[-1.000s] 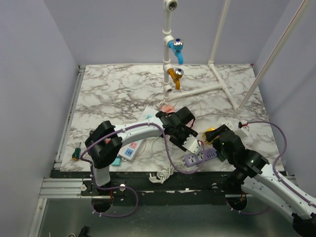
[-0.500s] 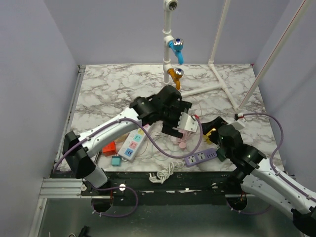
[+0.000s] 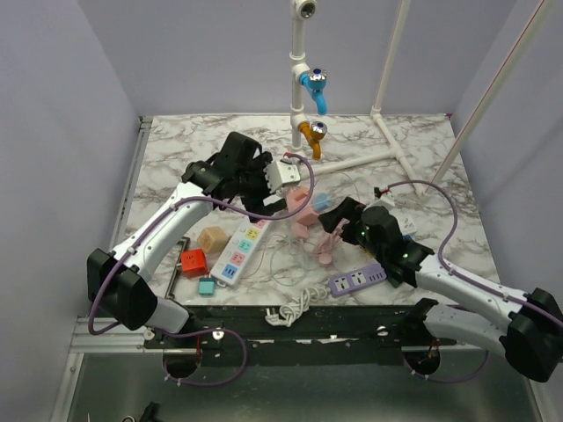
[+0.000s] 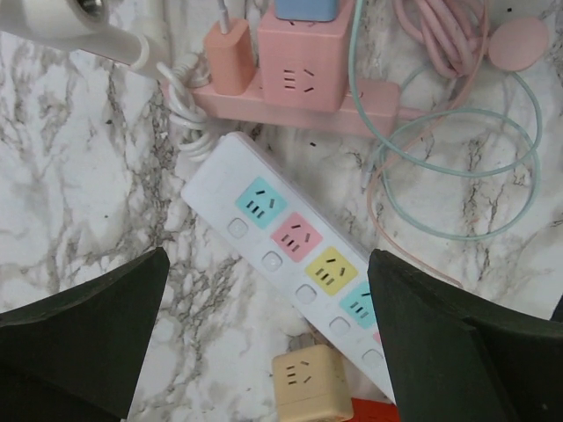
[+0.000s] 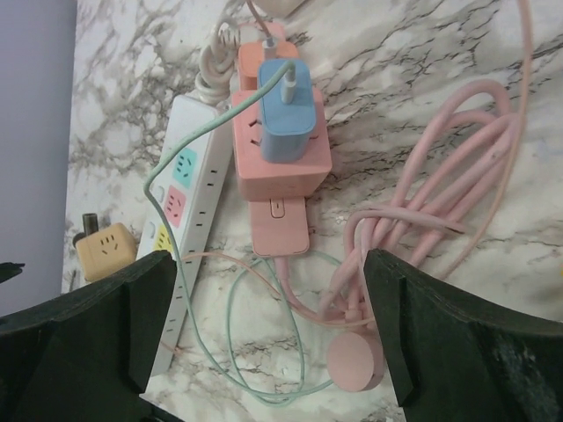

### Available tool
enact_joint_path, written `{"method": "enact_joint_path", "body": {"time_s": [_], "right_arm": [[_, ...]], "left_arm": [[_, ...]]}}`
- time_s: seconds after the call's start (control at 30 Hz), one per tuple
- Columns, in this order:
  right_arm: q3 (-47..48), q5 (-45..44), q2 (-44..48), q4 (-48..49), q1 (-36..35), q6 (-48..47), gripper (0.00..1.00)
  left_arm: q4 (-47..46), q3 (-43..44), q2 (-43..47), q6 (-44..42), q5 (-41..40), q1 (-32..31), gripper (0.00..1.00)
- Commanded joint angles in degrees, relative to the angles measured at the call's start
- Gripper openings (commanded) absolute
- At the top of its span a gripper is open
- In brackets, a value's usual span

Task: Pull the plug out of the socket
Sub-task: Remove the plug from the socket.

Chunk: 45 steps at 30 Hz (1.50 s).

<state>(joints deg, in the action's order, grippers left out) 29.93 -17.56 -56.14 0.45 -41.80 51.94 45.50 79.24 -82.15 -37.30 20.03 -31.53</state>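
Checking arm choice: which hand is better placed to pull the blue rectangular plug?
Probably right: the open right hand faces the blue rectangular plug on the pink cube socket; the left hand sits over the white power strip.

I'm looking into a lab test cell: plain lavender walls [image 3: 53, 132] box in a marble-look counter [image 3: 202, 158], a white pipe stand [image 3: 299, 44] carries mock taps [image 3: 315, 88], and aluminium rails [image 3: 106, 334] edge the front.

Bright, even overhead light leaves soft shadows on the marble tabletop [image 3: 176, 167]. The wrist views are sharp, but the left claw [image 4: 268, 257] has dark, unfocused fingers [image 4: 79, 343].
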Motion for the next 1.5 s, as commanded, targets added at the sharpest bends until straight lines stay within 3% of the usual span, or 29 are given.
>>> {"method": "enact_joint_path", "body": {"time_s": [0.0, 0.33, 0.9, 1.3, 1.47], "right_arm": [[-0.09, 4.08, -6.13, 11.15, -0.03, -3.22, 1.00], [3.96, 8.31, -19.04, 19.98, 3.28, -9.14, 1.00], [7.63, 13.14, -34.14, 29.74, 4.71, -9.49, 0.98], [7.97, 16.19, -41.35, 36.73, 4.80, -5.12, 0.76], [9.24, 15.27, -38.18, 32.06, 4.80, -7.00, 0.57]], "left_arm": [[-2.86, -2.51, 3.63, 4.59, 3.14, 0.17, 0.98], [-3.34, -5.63, 6.89, 6.27, 4.45, 0.60, 0.99], [-6.34, -10.00, 9.72, 7.42, 2.38, 0.77, 0.99], [-6.48, -11.26, 10.34, 7.18, 2.82, 0.77, 0.99], [-6.40, -10.78, 10.17, 5.23, 3.97, 0.77, 0.99]]}}
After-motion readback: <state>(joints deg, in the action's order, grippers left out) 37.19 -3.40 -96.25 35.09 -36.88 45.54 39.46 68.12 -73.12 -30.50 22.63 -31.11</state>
